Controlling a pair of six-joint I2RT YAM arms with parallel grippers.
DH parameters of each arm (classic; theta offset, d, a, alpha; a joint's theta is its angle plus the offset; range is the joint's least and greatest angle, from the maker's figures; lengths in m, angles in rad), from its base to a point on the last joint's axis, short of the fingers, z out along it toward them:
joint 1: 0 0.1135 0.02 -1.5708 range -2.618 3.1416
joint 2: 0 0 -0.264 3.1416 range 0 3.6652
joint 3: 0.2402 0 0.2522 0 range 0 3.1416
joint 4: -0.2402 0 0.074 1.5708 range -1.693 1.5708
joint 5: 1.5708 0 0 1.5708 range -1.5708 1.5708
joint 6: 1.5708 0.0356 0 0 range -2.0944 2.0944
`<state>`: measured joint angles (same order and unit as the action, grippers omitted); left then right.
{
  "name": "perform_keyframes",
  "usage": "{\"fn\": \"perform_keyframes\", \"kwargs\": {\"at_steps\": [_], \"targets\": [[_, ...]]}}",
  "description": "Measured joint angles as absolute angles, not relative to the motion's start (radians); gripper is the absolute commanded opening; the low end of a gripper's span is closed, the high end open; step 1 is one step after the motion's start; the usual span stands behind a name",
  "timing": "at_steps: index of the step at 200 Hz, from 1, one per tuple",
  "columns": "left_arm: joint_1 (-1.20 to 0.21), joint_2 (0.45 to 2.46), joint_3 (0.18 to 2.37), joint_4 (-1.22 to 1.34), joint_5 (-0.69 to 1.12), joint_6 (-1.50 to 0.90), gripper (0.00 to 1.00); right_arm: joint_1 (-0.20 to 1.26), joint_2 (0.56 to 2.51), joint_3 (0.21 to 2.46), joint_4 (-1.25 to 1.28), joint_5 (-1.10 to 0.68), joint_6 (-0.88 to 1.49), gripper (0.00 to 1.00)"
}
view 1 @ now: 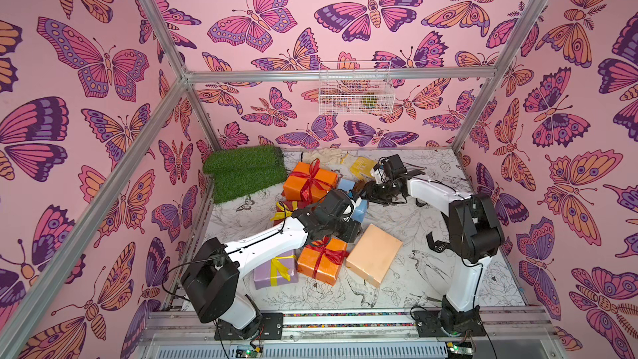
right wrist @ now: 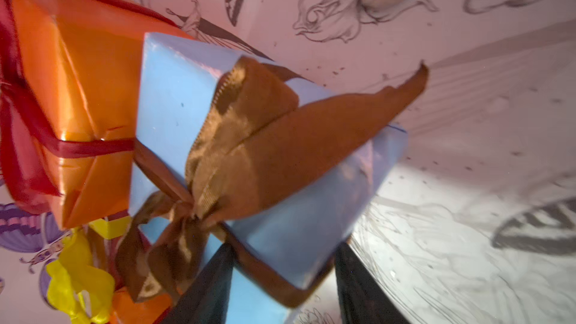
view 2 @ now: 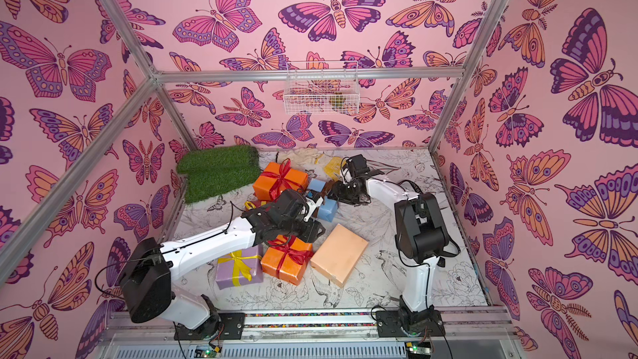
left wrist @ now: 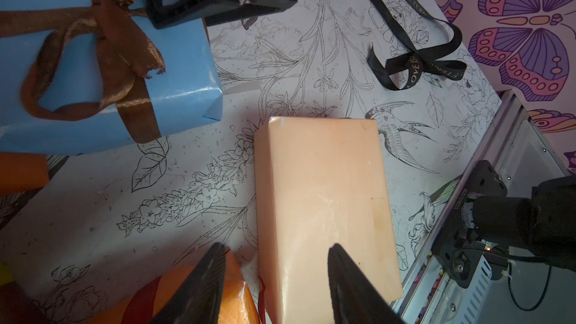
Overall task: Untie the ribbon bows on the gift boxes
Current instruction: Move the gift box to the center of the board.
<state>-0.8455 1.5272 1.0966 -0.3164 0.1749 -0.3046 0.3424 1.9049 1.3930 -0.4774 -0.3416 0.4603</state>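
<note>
Broadly, the counter carries the boxes, and the blue box near its middle serves as marker. The peach box, the biggest, lies just robot-side of the blue box and is bare. An orange box sits just beside the blue box on its left side, its red bow tied. A second orange box and a lilac box, both with bows tied, lie robot-side of it.

The left pincer hovers robot-side of the blue box, spread and empty. The right pincer straddles one end of the blue box, jaws apart. I cannot tell whether they press on it.

A black ribbon lies loose, well apart from the blue box. The brown ribbon is knotted on top of it.

The satin looks limp and slippery and the box light, so a pull would likely drag the box along. Pin the box, then pinch the free tail near its tip, not a loop.
</note>
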Motion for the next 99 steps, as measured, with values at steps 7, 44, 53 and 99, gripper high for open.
{"fn": "perform_keyframes", "kwargs": {"at_steps": [7,44,53,99], "targets": [[-0.846,1.527,1.095,-0.317,0.175,-0.305,0.56,0.342,1.864,1.378,-0.503,-0.284,0.456,0.58],[-0.846,1.543,1.095,-0.318,0.182,-0.303,0.54,0.337,1.551,1.277,-0.613,-0.098,0.442,0.55],[-0.846,1.556,1.095,-0.318,0.186,-0.302,0.54,0.340,1.477,1.240,-0.620,-0.080,0.448,0.54],[-0.846,1.652,1.099,-0.319,0.216,-0.293,0.54,0.485,1.291,0.954,-0.655,-0.031,0.547,0.52]]}}
